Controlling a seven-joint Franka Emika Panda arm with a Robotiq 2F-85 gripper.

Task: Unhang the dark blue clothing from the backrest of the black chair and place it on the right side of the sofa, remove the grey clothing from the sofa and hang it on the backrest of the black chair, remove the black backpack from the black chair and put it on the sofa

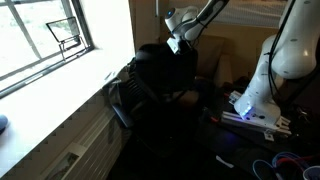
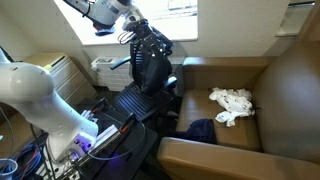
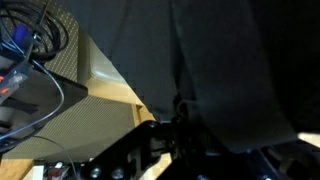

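Observation:
The black backpack (image 2: 152,62) stands upright over the black chair (image 2: 125,105), bulky and rounded. My gripper (image 2: 135,32) is at its top and shut on it. In an exterior view the gripper (image 1: 177,42) sits on top of the backpack (image 1: 160,72). The wrist view is filled with black fabric (image 3: 230,60), with the gripper (image 3: 180,125) pinching a dark fold. On the brown sofa (image 2: 290,90), the grey clothing (image 2: 232,105) lies crumpled on the seat. The dark blue clothing (image 2: 200,130) lies near the seat's front edge.
A window (image 1: 45,35) and its white sill (image 1: 60,100) run beside the chair. My white robot base (image 1: 265,113) stands close by with cables (image 2: 30,155) on the floor. A pale cabinet (image 2: 68,70) stands to the left of the chair.

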